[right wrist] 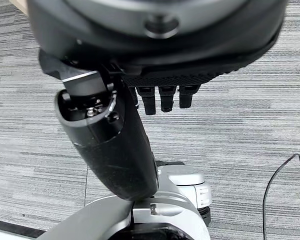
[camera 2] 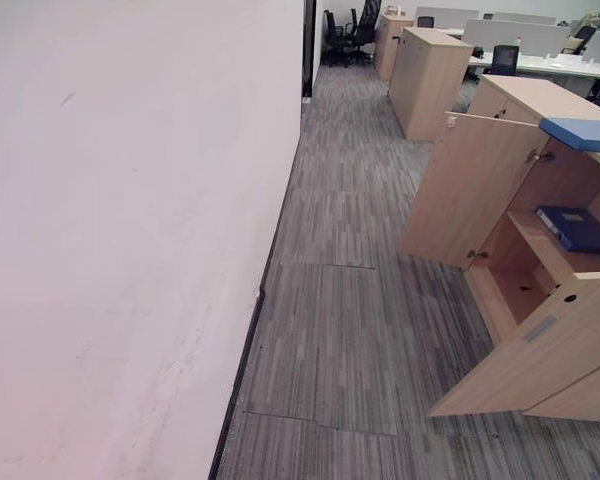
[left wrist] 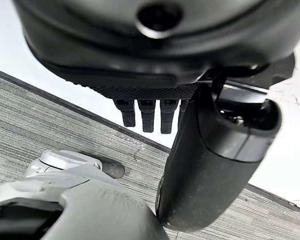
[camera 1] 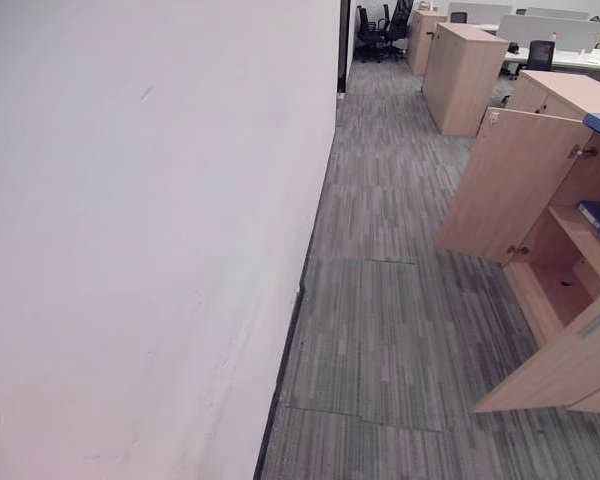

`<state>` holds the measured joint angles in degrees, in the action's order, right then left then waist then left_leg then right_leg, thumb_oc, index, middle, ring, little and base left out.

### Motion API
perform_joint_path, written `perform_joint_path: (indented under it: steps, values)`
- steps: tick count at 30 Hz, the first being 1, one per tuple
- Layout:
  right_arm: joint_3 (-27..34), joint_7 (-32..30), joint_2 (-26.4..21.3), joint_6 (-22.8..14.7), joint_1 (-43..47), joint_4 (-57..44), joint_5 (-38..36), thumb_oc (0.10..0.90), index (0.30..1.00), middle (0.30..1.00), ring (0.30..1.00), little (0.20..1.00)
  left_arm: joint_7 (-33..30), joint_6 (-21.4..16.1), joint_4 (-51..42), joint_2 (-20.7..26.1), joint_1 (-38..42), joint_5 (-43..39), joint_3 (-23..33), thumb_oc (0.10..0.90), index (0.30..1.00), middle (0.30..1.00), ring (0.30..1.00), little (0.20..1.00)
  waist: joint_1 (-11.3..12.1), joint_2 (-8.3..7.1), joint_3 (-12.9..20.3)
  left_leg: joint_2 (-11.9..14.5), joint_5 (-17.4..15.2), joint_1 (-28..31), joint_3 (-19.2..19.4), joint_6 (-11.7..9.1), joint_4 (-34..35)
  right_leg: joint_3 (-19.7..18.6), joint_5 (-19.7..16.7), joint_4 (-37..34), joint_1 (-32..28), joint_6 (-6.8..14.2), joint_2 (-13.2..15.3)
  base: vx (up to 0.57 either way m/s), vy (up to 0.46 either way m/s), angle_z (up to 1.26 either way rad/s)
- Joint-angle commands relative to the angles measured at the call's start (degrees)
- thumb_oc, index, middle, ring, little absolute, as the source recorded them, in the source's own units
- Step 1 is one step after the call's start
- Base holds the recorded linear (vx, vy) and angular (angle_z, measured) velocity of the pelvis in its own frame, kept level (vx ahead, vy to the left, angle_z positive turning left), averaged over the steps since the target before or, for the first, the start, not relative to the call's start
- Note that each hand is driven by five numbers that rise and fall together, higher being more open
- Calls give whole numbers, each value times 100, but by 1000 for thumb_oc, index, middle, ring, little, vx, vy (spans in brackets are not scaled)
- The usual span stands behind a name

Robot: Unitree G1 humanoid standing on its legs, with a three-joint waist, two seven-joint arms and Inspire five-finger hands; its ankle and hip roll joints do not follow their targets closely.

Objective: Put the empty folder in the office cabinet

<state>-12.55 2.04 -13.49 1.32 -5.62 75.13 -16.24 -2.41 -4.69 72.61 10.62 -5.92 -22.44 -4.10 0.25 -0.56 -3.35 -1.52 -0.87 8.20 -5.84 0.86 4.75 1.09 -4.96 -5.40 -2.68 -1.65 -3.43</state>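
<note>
A light wood office cabinet (camera 2: 546, 262) stands at the right with both doors swung open onto the carpet. A dark blue folder (camera 2: 578, 228) lies flat on its upper shelf, and the shelf below it is bare. A lighter blue flat thing (camera 2: 583, 133) rests on the cabinet's top at the view's edge. My left hand (left wrist: 210, 165) hangs above the carpet beside the wall, its fingers (left wrist: 147, 114) straight and holding nothing. My right hand (right wrist: 115, 145) hangs over the carpet too, its fingers (right wrist: 162, 97) relaxed and empty.
A white wall (camera 1: 140, 240) runs along the left with a dark skirting strip. Grey striped carpet (camera 1: 380, 300) forms an aisle between the wall and the cabinet. A second wood cabinet (camera 1: 463, 75) stands farther back, with desks and black office chairs (camera 1: 380, 30) beyond.
</note>
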Motion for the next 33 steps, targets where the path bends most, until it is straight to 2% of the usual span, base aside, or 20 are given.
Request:
perform_joint_path:
  steps: [1,4,9,12,13,14,16,17,20,29,31,33]
  values:
    - [-53,161,40,13,130,356,-134,800,900,900,900,900,-313,-154,337,10,112,-496,496,800,900,900,900,900,59,-174,214,-783,-360,-131,-214,296,25,-326,268,40,-78,549,50,6,37,-3]
    - [-44,195,18,33,127,361,-119,800,900,900,900,900,-212,-113,383,27,115,-531,495,800,900,900,900,900,31,-158,208,-785,-354,-137,-190,297,25,-329,257,40,-65,546,56,3,44,-7]
    - [41,220,-63,109,295,317,-82,800,900,900,900,900,-17,8,567,55,171,-522,510,800,900,900,900,900,-40,-40,28,-824,-270,-271,-65,348,25,-338,84,96,160,578,121,-53,121,-6]
    - [45,192,-80,79,452,218,-148,800,900,900,900,900,22,16,577,81,214,-257,303,800,900,900,900,900,-76,28,-140,-784,-183,-418,36,361,25,-303,178,754,630,634,124,-116,66,-22]
    - [45,192,-80,79,452,218,-148,800,900,900,900,900,22,16,577,81,214,-257,303,800,900,900,900,900,-76,28,-138,-784,-183,-420,37,361,25,-304,179,756,632,634,124,-125,52,-25]
    - [58,170,-79,58,530,184,-211,800,900,900,900,900,22,7,540,123,267,-113,189,800,900,900,900,900,-91,75,-293,-710,-147,-465,117,358,25,-179,312,1300,888,705,153,-95,38,-31]
    - [64,146,-55,41,557,159,-229,800,900,900,900,900,22,9,524,170,295,11,128,800,900,900,900,900,-64,88,-378,-635,-167,-461,238,323,25,158,388,1460,925,715,342,-42,18,-41]
    - [13,166,-8,62,541,175,-135,800,900,900,900,900,35,23,506,203,312,-15,120,800,900,900,900,900,-30,67,-416,-585,-201,-424,342,297,25,535,442,1412,920,644,493,51,-20,-25]
    - [-24,177,-12,75,472,247,-30,800,900,900,900,900,95,65,527,206,325,-9,148,800,900,900,900,900,-5,-12,-358,-605,-264,-373,373,296,25,672,484,1127,756,573,504,101,-43,-30]
    - [-206,259,3,85,480,177,121,800,900,900,900,900,190,147,640,156,416,338,-88,800,900,900,900,900,-39,-160,-295,-505,-508,-133,385,283,25,589,529,747,476,470,300,136,-110,-8]
    - [-335,272,-28,110,506,242,348,800,900,900,900,900,186,136,515,211,500,319,-195,800,900,900,900,900,-42,-278,-349,-390,-769,-241,444,197,-502,532,615,804,460,404,262,152,-208,4]
    - [-414,278,-41,113,524,274,503,800,900,900,900,900,147,122,467,264,560,296,-243,800,900,900,900,900,-36,-410,-446,-333,-1069,-644,617,4,-1525,531,666,820,365,340,276,57,-204,11]
